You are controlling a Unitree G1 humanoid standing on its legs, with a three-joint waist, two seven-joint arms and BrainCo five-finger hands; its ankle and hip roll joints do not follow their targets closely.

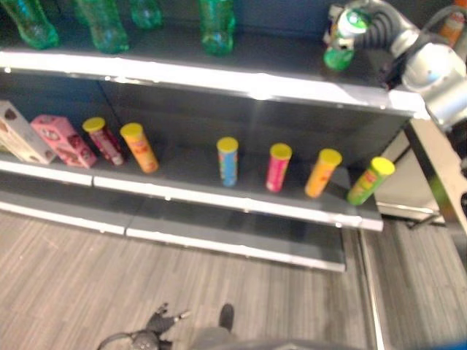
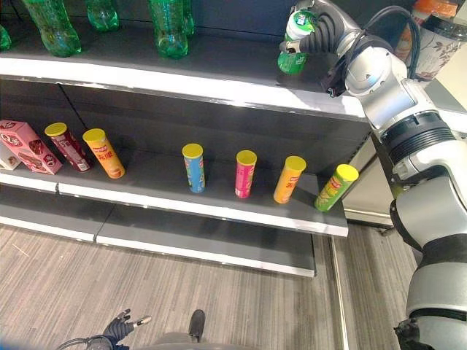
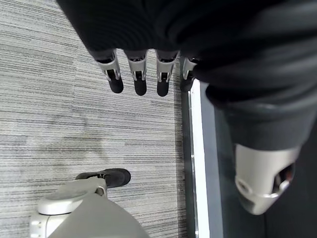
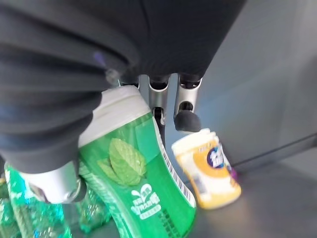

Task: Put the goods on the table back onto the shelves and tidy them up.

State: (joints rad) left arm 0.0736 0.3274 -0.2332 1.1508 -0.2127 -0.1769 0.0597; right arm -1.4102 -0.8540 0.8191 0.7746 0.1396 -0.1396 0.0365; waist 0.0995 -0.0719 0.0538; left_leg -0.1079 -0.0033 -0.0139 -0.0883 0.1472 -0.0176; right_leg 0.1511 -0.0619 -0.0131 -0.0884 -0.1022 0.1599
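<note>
The right hand (image 2: 315, 33) is up at the far right end of the top shelf (image 2: 219, 84), its fingers and thumb curled round a green bottle (image 2: 295, 45) with a white cap. The grip sits high, near the cap and shoulder, which leaves the base free to meet the shelf board first; this looks like the placing step, with the bottle either just touching the shelf or a little above it, which cannot be told for sure. In the right wrist view the bottle (image 4: 136, 173) fills the space under the palm, one finger (image 4: 184, 111) reaching past its far side.

The bottle's long axis runs nearly upright, cap up and leaning slightly toward the hand, base down toward the board. It would need to be squared upright before release, or it may tip.

Just beyond the fingers, deeper on the same shelf, stands a small yellow bottle (image 4: 210, 171), near but apart from the green one. Farther from the hand along the same shelf stand clear green drink bottles (image 2: 169, 28), upright in a row.

One shelf below the hand, tubes (image 2: 246, 173) with yellow lids stand spaced along the board, and a pink box and a white box stand at the end farthest from it.

The left hand (image 3: 138, 74) hangs low over the carpet floor (image 3: 59, 109), fingers straight and holding nothing.
</note>
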